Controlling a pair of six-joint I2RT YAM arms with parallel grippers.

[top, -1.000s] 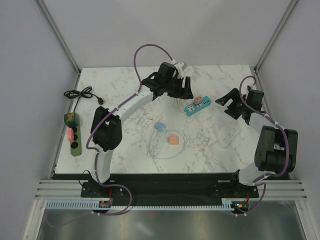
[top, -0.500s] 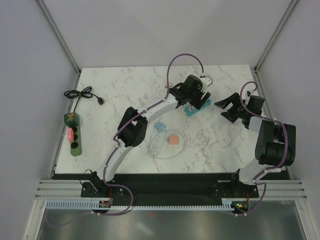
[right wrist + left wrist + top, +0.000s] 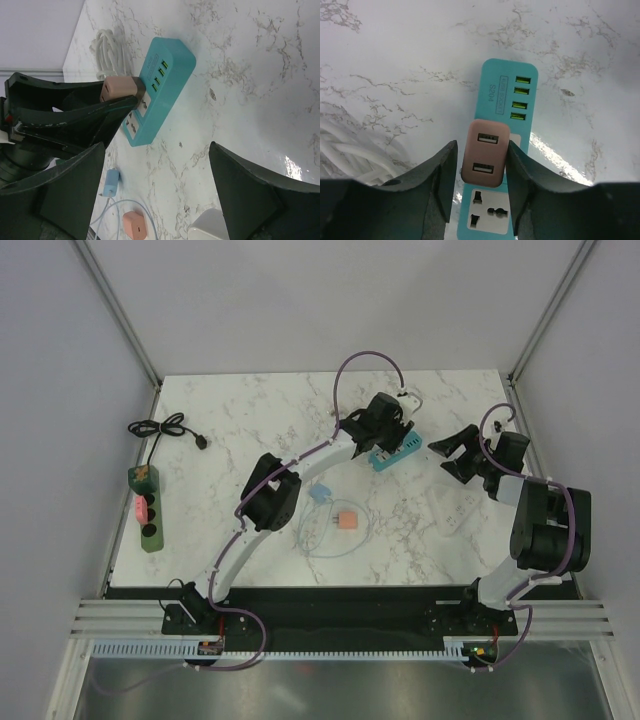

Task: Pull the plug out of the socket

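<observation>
The white marble surface (image 3: 250, 430) takes up most of what I can see. The left arm (image 3: 300, 455) stretches across it toward the far right. The right arm (image 3: 540, 520) is folded up at the right edge.

A green power strip (image 3: 147, 508) lies by the left edge, with a black cable (image 3: 160, 428) coiled beyond it. The teal power strip (image 3: 505, 100) sits toward the back of the surface, just right of centre, lying at an angle. It has a row of four yellow-green USB slots at one end and white sockets along the rest.

The pink plug (image 3: 485, 157) stands in one of those sockets, near the middle of the strip. It is a rounded, dusty-pink block with two USB ports on its top face.

The left claw (image 3: 482, 160) has narrowed to the plug's width, with a dark finger against each side of it. The right claw (image 3: 155, 165) is spread wide with nothing in it, and hangs just to the right of the teal strip.

A coil of white cable (image 3: 340, 145) lies beside the strip. Nearer the middle of the surface are a small blue charger (image 3: 320, 493) and an orange adapter (image 3: 345, 520), the charger on a thin looped lead.
</observation>
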